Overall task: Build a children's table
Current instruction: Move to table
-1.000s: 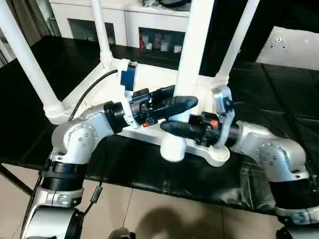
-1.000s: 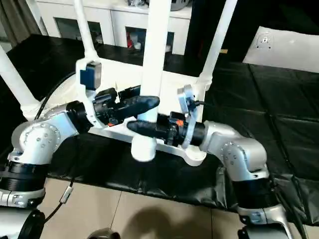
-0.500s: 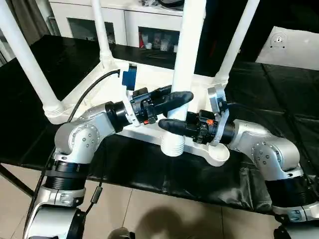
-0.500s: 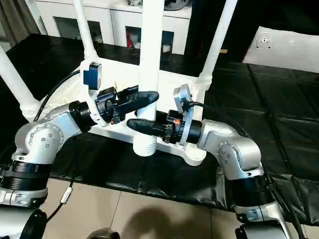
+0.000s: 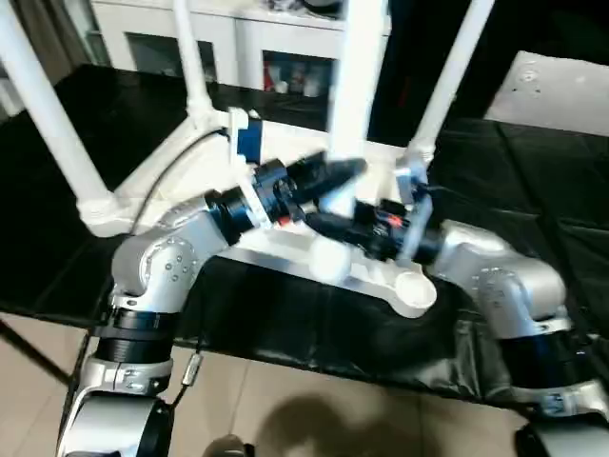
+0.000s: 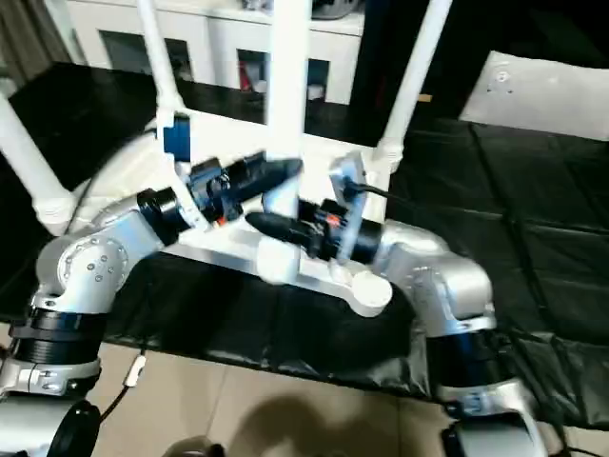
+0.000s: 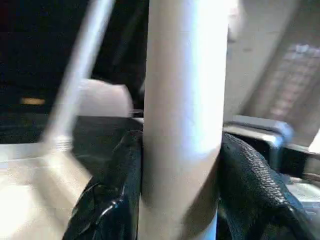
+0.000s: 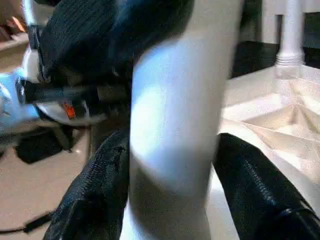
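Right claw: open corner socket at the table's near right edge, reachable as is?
Probably not directly. The right claw straddles the fourth leg, which the left claw also grips. The empty socket lies just beneath its wrist, nothing covering it.

Both forearms silver, rounded elbow housings with small screws. Left claw (image 5: 328, 176) and right claw (image 5: 319, 225): black textured fingers. Black cable on left arm. Orange marks at wrists.
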{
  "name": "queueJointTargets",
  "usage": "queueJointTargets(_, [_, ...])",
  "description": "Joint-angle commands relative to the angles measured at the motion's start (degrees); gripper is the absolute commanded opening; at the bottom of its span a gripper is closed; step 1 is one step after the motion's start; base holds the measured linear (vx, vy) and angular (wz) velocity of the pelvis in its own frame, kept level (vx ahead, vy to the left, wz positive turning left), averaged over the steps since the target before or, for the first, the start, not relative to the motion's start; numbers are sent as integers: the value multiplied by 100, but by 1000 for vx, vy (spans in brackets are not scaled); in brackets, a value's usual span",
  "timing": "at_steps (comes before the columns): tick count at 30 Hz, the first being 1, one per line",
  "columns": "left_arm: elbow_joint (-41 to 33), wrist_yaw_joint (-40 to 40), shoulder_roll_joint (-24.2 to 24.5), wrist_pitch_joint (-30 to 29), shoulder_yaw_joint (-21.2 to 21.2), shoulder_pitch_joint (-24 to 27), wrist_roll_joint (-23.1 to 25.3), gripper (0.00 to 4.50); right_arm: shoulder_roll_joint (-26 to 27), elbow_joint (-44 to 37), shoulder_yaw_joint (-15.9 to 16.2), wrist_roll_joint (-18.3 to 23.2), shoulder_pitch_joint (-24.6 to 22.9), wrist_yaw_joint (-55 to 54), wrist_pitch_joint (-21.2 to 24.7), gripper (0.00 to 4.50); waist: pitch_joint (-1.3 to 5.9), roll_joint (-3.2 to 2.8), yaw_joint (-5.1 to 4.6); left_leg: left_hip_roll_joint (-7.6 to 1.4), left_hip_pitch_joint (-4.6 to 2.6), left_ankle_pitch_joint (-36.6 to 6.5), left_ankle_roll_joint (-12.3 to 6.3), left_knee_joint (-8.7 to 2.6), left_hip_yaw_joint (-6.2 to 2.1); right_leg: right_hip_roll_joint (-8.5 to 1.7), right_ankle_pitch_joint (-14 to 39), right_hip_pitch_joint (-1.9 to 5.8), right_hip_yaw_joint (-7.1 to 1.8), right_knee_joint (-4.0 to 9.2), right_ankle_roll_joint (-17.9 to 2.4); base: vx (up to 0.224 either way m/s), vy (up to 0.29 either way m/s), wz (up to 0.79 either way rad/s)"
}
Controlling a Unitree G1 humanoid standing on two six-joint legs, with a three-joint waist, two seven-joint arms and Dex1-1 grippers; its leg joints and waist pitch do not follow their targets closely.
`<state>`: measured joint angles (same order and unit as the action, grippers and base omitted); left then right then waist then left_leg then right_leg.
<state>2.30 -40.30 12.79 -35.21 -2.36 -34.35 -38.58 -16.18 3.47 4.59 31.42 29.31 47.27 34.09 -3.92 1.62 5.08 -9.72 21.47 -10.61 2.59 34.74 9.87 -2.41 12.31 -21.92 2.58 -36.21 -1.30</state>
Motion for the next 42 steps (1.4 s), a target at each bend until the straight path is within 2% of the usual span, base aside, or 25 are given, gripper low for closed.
queueJointTargets(1, [-302,168,45,115,8,-18,199,189,-10,-54,-31,-91,-31,-90,-27,305,433,90,-1,-342,-78,-368,-59,-374,-91,-562,548,287,-294,405,-1010,0,0,0])
queueJointTargets(3, [-375,247,101,162,94,3,369,189,-5,-75,18,-123,-20,-156,-6,312,429,57,9,-346,-82,-293,-82,-373,-96,-567,457,272,-295,386,-1025,0,0,0])
queueJointTargets(4, [-385,280,100,198,108,8,409,189,2,-74,26,-136,-12,-185,-6,312,426,98,1,-344,-90,-298,-99,-371,-84,-562,416,267,-296,391,-1039,0,0,0])
queueJointTargets(8, [-415,486,106,230,156,-1,565,189,61,10,-14,-195,88,-418,69,346,419,91,5,-346,-90,-351,-21,-382,-92,-569,515,268,-297,392,-1017,0,0,0])
queueJointTargets(9, [-439,607,81,225,150,1,622,189,94,69,-35,-252,149,-513,92,346,421,126,-1,-344,-88,-357,-20,-379,-87,-567,514,271,-296,390,-1017,0,0,0])
queueJointTargets(11, [-491,664,50,224,138,2,653,189,102,76,-41,-258,185,-527,138,346,418,116,-1,-337,-88,-377,0,-375,-85,-573,559,271,-304,398,-1017,0,0,0])
queueJointTargets(12, [-509,668,39,221,140,4,657,189,102,76,-39,-255,192,-530,154,346,419,145,-2,-338,-83,-353,-4,-375,-84,-570,541,276,-302,393,-1013,0,0,0])
queueJointTargets(16, [-538,651,40,258,230,-3,737,189,138,98,-23,-229,248,-571,215,346,419,131,6,-339,-86,-270,-27,-375,-86,-565,394,267,-300,377,-1016,0,0,0])
queueJointTargets(19, [-540,576,99,356,407,-17,904,189,201,148,-4,-222,307,-621,291,346,417,134,-1,-351,-105,-368,29,-386,-94,-566,423,254,-300,388,-1026,0,0,0])
queueJointTargets(22, [-585,560,33,353,450,-10,886,189,243,199,87,-304,335,-631,314,346,418,157,-2,-353,-101,-401,87,-390,-92,-575,374,269,-303,378,-1038,0,0,0])
queueJointTargets(23, [-606,522,44,391,527,-12,955,189,280,242,93,-319,362,-661,316,346,419,183,3,-349,-97,-371,88,-387,-90,-575,333,276,-305,373,-1044,0,0,0])
queueJointTargets(25, [-614,501,51,419,569,-15,998,189,302,269,94,-326,381,-678,317,346,419,176,6,-349,-101,-386,83,-387,-87,-582,371,269,-308,383,-1036,0,0,0])
queueJointTargets(29, [-600,469,53,511,667,-48,1113,189,373,402,90,-358,465,-738,389,308,414,197,1,-351,-98,-388,97,-389,-88,-581,385,274,-306,379,-1034,0,0,0])
queueJointTargets(30, [-598,441,66,525,685,-65,1129,189,384,438,76,-361,482,-736,395,286,418,192,-1,-353,-98,-368,105,-390,-89,-576,350,275,-305,372,-1022,0,0,0])
queueJointTargets(32, [-598,386,97,548,722,-72,1155,189,391,454,67,-351,488,-721,396,276,416,203,0,-350,-102,-357,96,-390,-85,-571,330,270,-306,372,-1014,0,0,0])
queueJointTargets(34, [-599,379,102,558,731,-72,1165,189,391,462,66,-357,491,-721,394,255,416,198,3,-351,-100,-357,95,-390,-87,-579,331,273,-308,370,-1010,0,0,0])
queueJointTargets(35, [-606,379,101,561,738,-69,1173,189,391,468,61,-360,495,-718,394,246,418,174,8,-351,-103,-348,101,-390,-90,-578,302,270,-306,364,-1016,0,0,0])
queueJointTargets(39, [-674,305,91,538,769,-61,1136,189,409,521,29,-358,523,-736,396,220,418,201,0,-352,-104,-360,109,-388,-85,-575,258,273,-305,362,-1047,0,0,0])
queueJointTargets(42, [-678,262,80,556,778,-60,1141,189,421,545,19,-337,533,-715,410,196,420,189,3,-354,-102,-358,113,-389,-88,-579,272,274,-304,361,-1049,0,0,0])
